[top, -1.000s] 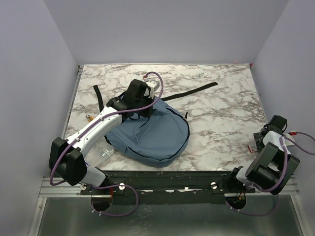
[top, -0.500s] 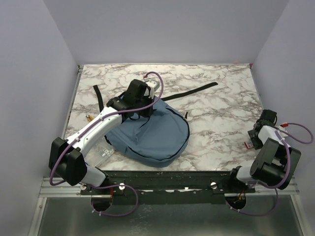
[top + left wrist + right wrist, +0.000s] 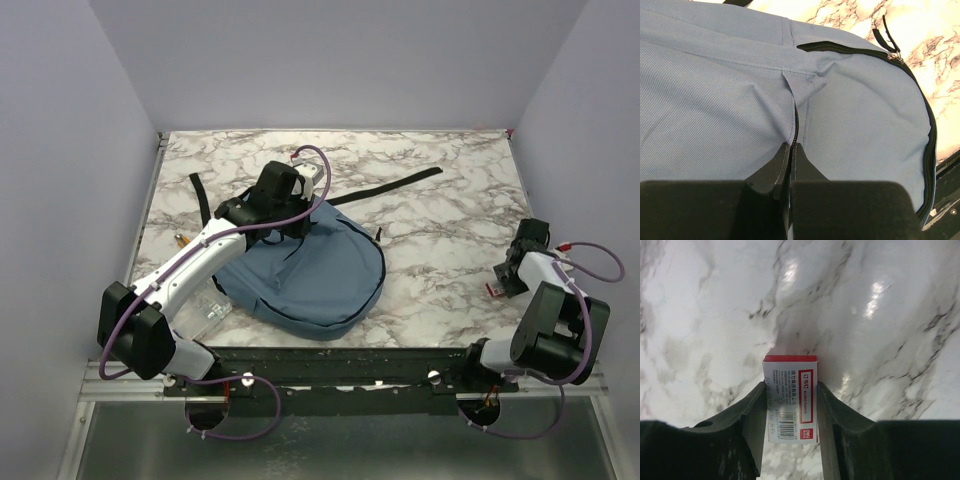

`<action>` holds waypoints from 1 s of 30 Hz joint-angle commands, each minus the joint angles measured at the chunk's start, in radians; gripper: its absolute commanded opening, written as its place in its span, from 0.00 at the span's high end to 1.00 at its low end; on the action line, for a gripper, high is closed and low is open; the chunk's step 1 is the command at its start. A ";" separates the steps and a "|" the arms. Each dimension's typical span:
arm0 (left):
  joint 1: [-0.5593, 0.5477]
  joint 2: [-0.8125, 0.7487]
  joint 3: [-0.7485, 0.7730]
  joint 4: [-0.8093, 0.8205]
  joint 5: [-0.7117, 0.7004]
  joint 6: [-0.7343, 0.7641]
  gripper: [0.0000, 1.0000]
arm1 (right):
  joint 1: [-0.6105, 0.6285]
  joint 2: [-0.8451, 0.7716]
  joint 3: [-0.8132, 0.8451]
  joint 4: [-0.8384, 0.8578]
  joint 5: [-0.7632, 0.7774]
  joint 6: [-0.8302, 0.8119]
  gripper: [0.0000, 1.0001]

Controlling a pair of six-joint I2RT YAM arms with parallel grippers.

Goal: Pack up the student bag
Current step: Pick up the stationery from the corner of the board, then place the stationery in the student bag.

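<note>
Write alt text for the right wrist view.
A small red-and-white box with a barcode lies on the white marble table, with the right gripper closed against its two long sides. The black fingers fill the lower edge of the picture.

Tabletop (image 3: 450, 200): white marble pattern with grey veins, glossy; bright glare spots (image 3: 875, 292) show in the right wrist view.
Walls (image 3: 340, 60): plain pale lavender, enclosing three sides.
Near edge: aluminium rail (image 3: 350, 392).
Below: dull grey metal sheet (image 3: 350, 450).
Light: soft, even.
</note>
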 commanded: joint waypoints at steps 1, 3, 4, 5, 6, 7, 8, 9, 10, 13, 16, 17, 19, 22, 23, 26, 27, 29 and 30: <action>-0.022 -0.035 0.022 0.007 0.075 -0.016 1.00 | 0.048 -0.032 -0.010 -0.042 -0.123 -0.029 0.71; -0.022 -0.036 0.021 0.008 0.067 -0.013 1.00 | 0.098 -0.037 0.015 -0.047 -0.148 -0.033 0.74; -0.022 -0.037 0.021 0.006 0.064 -0.012 1.00 | 0.132 -0.041 0.029 -0.057 -0.148 -0.026 0.76; -0.021 -0.039 0.019 0.006 0.060 -0.010 1.00 | 0.162 -0.053 0.044 -0.060 -0.150 -0.021 0.77; -0.021 -0.043 0.018 0.007 0.054 -0.009 1.00 | 0.194 -0.068 0.060 -0.063 -0.157 -0.014 0.78; -0.021 -0.043 0.017 0.007 0.050 -0.009 1.00 | 0.222 -0.084 0.071 -0.066 -0.161 -0.003 0.78; -0.020 -0.043 0.017 0.006 0.047 -0.006 1.00 | 0.252 -0.105 0.083 -0.067 -0.171 0.006 0.78; -0.020 -0.045 0.018 0.006 0.044 -0.006 1.00 | 0.279 -0.117 0.094 -0.065 -0.186 0.015 0.78; -0.020 -0.047 0.016 0.006 0.042 -0.006 1.00 | 0.322 -0.133 0.109 -0.061 -0.195 0.025 0.78; -0.020 -0.050 0.016 0.007 0.036 -0.005 1.00 | 0.483 -0.122 0.168 -0.065 -0.204 0.068 0.78; -0.020 -0.054 0.016 0.006 0.033 -0.004 1.00 | 0.669 -0.057 0.249 -0.058 -0.204 0.125 0.78; -0.020 -0.056 0.015 0.006 0.029 -0.003 1.00 | 0.745 -0.029 0.287 -0.057 -0.193 0.145 0.79; -0.020 -0.061 0.014 0.006 0.017 -0.001 1.00 | 0.892 0.022 0.358 -0.043 -0.158 0.185 0.79; -0.020 -0.068 0.010 0.007 0.000 0.004 1.00 | 1.074 0.085 0.442 0.031 -0.115 0.226 0.79; -0.020 -0.074 0.009 0.006 -0.004 0.004 1.00 | 1.109 0.112 0.461 0.065 -0.133 0.235 0.79; -0.020 -0.093 0.006 0.007 -0.030 0.005 1.00 | 1.194 0.201 0.486 0.199 -0.180 0.257 0.79; -0.020 -0.099 0.004 0.010 -0.037 0.007 1.00 | 1.215 0.230 0.492 0.236 -0.190 0.255 0.79; -0.020 -0.108 0.000 0.013 -0.042 0.010 1.00 | 1.237 0.287 0.500 0.332 -0.243 0.246 0.79; -0.020 -0.112 -0.001 0.014 -0.045 0.011 1.00 | 1.248 0.303 0.487 0.390 -0.252 0.234 0.79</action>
